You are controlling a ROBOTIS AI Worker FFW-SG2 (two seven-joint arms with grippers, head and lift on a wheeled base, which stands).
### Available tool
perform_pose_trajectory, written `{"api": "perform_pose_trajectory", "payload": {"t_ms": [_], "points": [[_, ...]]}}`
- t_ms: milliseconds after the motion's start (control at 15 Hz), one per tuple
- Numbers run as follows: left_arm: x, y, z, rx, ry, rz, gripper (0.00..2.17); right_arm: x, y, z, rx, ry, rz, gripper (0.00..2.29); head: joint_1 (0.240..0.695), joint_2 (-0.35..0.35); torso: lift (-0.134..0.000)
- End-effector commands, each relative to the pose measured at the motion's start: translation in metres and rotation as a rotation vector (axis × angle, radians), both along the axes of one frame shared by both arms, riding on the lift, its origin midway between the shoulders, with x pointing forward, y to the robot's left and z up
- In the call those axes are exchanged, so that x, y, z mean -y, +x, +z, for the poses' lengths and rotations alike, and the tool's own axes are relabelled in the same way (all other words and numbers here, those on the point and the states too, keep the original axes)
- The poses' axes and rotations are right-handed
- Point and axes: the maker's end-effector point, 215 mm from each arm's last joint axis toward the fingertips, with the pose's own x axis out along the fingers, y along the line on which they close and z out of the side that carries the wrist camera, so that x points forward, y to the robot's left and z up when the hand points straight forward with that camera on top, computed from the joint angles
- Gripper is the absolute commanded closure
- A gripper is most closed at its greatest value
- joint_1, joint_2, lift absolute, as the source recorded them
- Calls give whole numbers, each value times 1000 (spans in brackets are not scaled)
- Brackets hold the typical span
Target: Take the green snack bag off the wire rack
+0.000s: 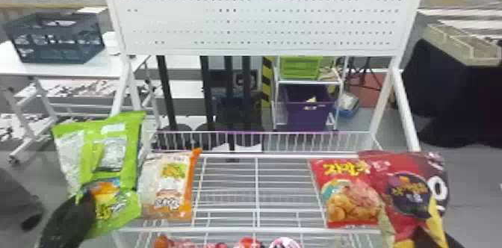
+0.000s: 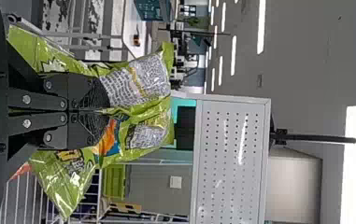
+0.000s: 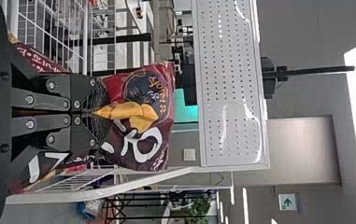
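- So your green snack bag (image 1: 123, 161) is at the rack's left end, and imo the grab step is basically sorted.
- It's near upright with a bit of a tilt, long axis running up-down, top end pointing up and a little far. Can't tell if its bottom touches the wire rack (image 1: 224, 230).
- Your left gripper (image 2: 102, 111) is closed on it, bag bunched up between the fingers.
- Next I'd ease it up and out left, away from the orange-and-white bag (image 1: 168, 187) just beside it.
- Over on the right, your right gripper (image 3: 100, 113) is clamped on a dark red bag (image 3: 140, 144), fyi.
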Motion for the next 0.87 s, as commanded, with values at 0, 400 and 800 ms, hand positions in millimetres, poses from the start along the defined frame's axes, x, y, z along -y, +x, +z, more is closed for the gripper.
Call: {"api": "perform_pose_trajectory", "payload": {"t_ms": [0, 400, 800], "points": [[0, 0, 0, 1, 4, 0, 2057, 0, 0, 1, 2, -2, 0, 2240, 499, 0, 0], [1, 0, 0, 1, 8, -2, 2057, 0, 0, 2, 3, -1, 1, 2240, 499, 0, 0], [2, -1, 0, 1, 7, -1, 2057, 0, -1, 5, 11, -1, -1, 2240, 499, 0, 0]]}}
